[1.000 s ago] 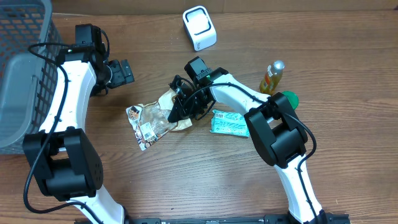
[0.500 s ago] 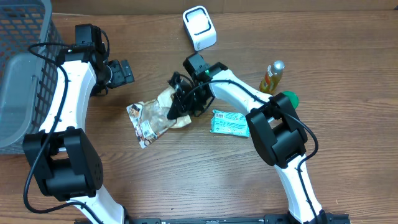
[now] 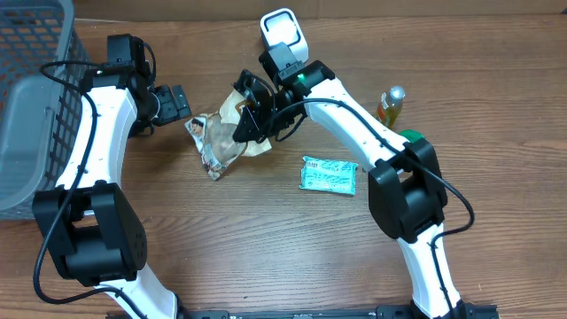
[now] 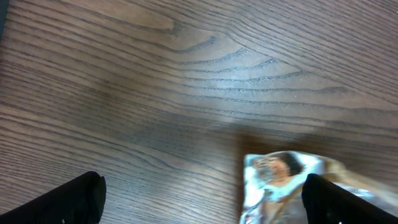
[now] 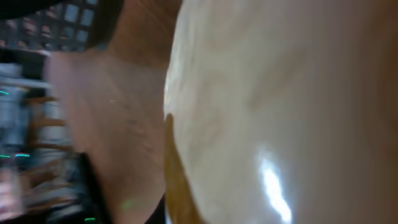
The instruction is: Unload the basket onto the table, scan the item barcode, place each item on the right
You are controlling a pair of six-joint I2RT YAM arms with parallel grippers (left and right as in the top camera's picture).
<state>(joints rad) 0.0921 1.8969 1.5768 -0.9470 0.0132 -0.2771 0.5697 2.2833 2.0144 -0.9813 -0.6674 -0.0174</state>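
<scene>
Well, crinkled glossy pouch (image 3: 215, 142), wood-grain table (image 3: 266, 248), boxy scanner (image 3: 280, 25)

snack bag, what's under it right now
Only wooden table shows around the snack bag, pinched in the right hand. The spot directly beneath is covered by the bag itself.

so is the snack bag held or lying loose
held: the right gripper is shut on the snack bag, bunching its pale end

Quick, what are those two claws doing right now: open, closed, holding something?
Left gripper: open, holding nothing.
Right gripper: shut on the snack packet.
</scene>
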